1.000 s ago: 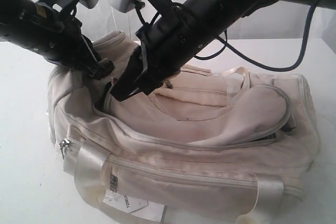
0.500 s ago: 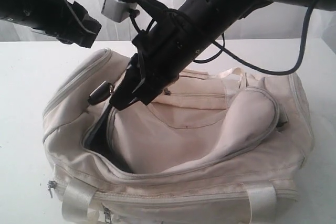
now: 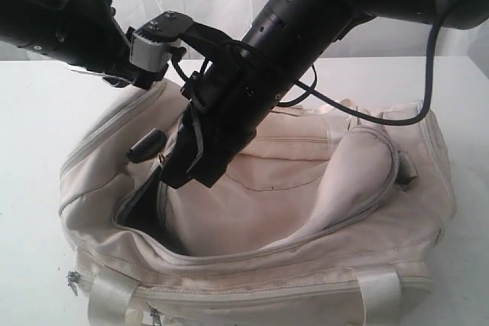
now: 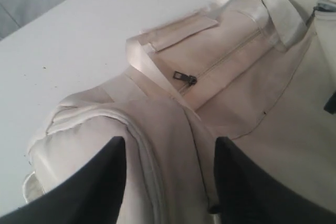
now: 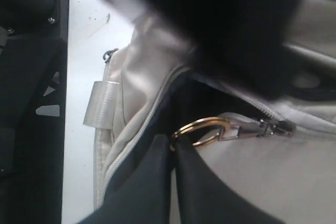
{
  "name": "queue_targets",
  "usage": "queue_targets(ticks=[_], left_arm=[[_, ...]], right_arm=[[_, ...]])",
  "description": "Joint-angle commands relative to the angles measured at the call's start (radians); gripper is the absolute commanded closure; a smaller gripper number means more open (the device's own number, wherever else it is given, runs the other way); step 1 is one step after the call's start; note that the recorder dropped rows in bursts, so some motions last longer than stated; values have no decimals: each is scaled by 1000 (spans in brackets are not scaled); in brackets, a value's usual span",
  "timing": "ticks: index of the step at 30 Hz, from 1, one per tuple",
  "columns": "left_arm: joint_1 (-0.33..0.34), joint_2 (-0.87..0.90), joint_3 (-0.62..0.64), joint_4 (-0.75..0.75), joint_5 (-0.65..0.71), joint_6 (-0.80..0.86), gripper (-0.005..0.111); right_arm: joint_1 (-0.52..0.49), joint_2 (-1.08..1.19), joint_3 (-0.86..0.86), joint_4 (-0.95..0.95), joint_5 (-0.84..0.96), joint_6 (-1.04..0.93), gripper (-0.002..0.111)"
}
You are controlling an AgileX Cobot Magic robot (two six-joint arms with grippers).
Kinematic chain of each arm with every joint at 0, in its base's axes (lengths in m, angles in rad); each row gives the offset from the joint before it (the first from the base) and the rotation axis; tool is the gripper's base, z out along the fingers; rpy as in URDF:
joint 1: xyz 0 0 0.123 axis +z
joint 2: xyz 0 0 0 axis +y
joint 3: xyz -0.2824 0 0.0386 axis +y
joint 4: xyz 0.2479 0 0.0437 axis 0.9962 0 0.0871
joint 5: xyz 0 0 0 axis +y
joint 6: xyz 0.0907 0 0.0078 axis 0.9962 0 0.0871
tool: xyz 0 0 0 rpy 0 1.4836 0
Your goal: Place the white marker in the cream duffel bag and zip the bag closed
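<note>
The cream duffel bag (image 3: pixel 306 211) lies on the white table with its main zip partly undone and a dark gap (image 3: pixel 141 208) at its left end. My right gripper (image 3: pixel 179 177) is at that gap. In the right wrist view the right gripper (image 5: pixel 173 142) is shut on the gold ring (image 5: pixel 207 124) of the zipper pull (image 5: pixel 262 128). My left gripper (image 4: pixel 168 142) is open just above the bag's end panel (image 4: pixel 247 93), holding nothing; in the exterior view the left gripper (image 3: pixel 136 72) sits by the bag's far left corner. The white marker is out of view.
A side pocket with a small dark zipper pull (image 4: pixel 185 78) faces the left wrist camera. A black strap ring (image 3: pixel 147 145) sticks out beside the right gripper. White table (image 3: pixel 38 127) lies to the left of the bag. The two arms are close together above the bag's left end.
The left arm let go of the bag's end, rose, then came back down to it. The bag's mouth gaped wider. The right gripper moved down along the zip.
</note>
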Motion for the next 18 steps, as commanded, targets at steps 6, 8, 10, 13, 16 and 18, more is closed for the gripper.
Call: queue_targets(ticks=[6,8,10,13,16,18], left_arm=[[-1,58,-2,-80,78,59,51],[-1,74,-2,-89,78,69,51],[-1,83,-2,-91,78,80,51],[-1,94,-2,-91,76,107,51],[-1,93,-2,-61,72,132,51],[-1,84,-2,-24,68,131,51]], right_arm=[[7,-13,4,-8,6,19,107],[7,-13,4,-8,6,19,107],[7,-13,4,-8,8,19,107],[7,-13,4,-8,8,19,107],[7,-13,4,-8,8,19,107],[7,-13,4,-10,8,19,107]])
